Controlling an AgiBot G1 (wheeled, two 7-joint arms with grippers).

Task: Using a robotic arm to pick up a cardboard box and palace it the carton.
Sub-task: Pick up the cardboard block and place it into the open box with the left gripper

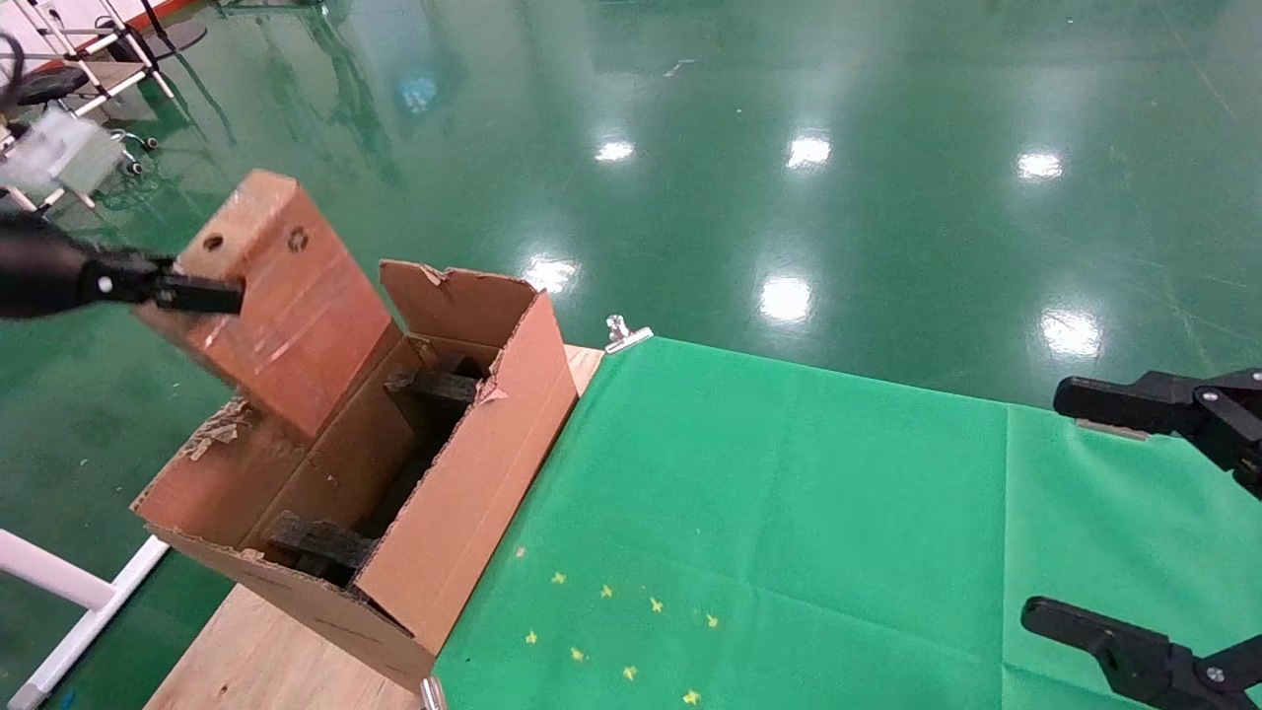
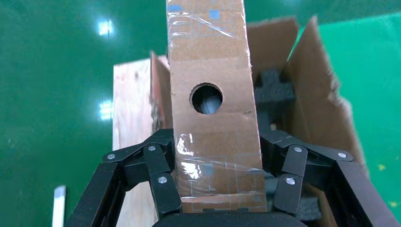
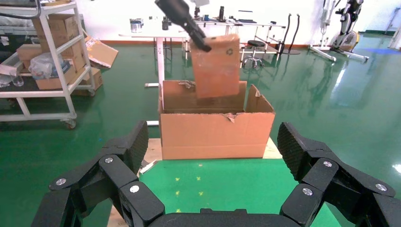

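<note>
The box (image 1: 281, 296) hangs tilted in the left gripper (image 2: 215, 189), its lower end dipping over the far-left corner of the carton (image 1: 473, 493). The fingers (image 2: 163, 187) press on both broad sides near the end with the round hole, so the long body reaches away from the gripper and can go into the opening end first. The tilt probably lets the box slip past the ragged left flap and slide down.

Directly beyond the gripper, under the box's lower end, the carton stands open with its flaps up. Black foam blocks (image 1: 320, 544) sit inside at the near and far ends. The gap between them looks like the seat meant for the box, so it likely has to drop lower and straighten to fit. The carton rests on a wooden board (image 1: 256, 656), just beside the green mat (image 1: 789, 513).

The right gripper (image 3: 213, 177) waits well apart over the mat, jaws spread wide and holding nothing, facing the carton from across the table.
</note>
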